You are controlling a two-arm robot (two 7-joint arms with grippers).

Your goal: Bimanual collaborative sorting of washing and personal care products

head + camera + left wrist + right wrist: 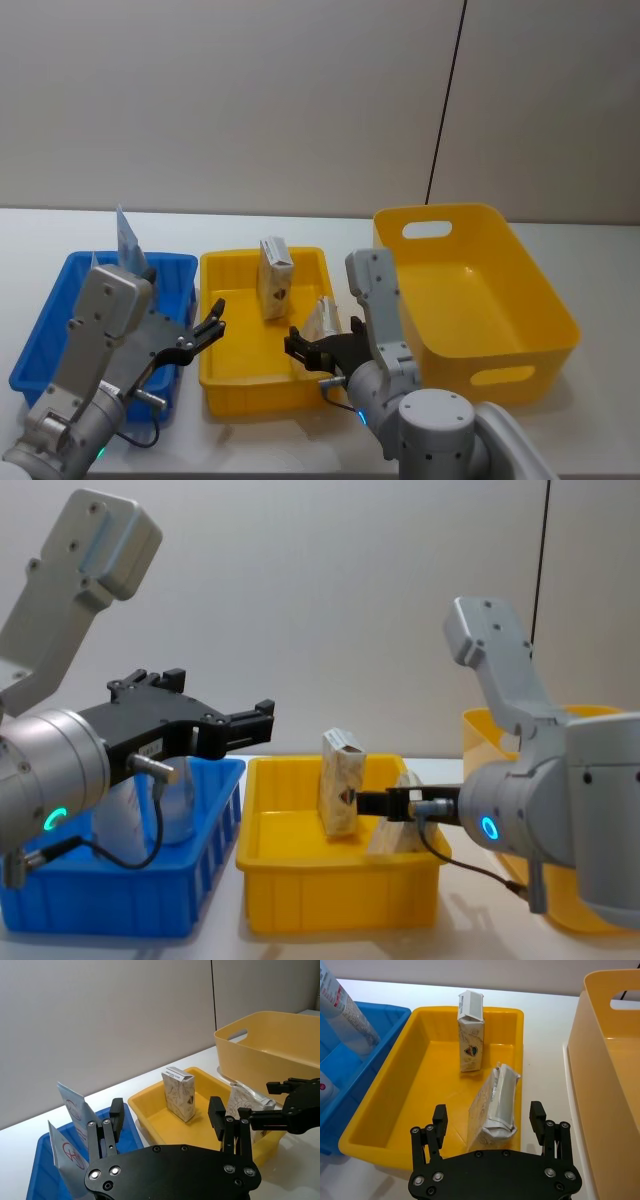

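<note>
Right claw (pixel 488 1116) was down at the near right corner of the small yellow tray (pixel 420 1095), its fingers spread wide either side of the leaning carton (pixel 496 1102) and touching neither flank. That read as a grasp lined up but not taken. The next move looked like a squeeze across those flanks, then a lift clear of the tray's right wall. Gently, too: this carton was creased beige paperboard with a greyish face and a folded end, and it would likely buckle under a hard pinch.

The left claw (pixel 207 332) hung above the tray's left rim, fingers parted and holding nothing.

Deeper in the tray the upright carton (pixel 274 278) stood square on its base, with a gabled top and a dark emblem on its front.

Left of the tray sat the blue bin (pixel 40 350), with the pale tubes (pixel 128 238) propped inside, flat crimped ends up and red ring logos showing. Right of the tray was the big yellow bin (pixel 545 310), with a slotted handle. All three containers were glossy moulded plastic with rounded corners, set on the white worktop (pixel 300 225).
</note>
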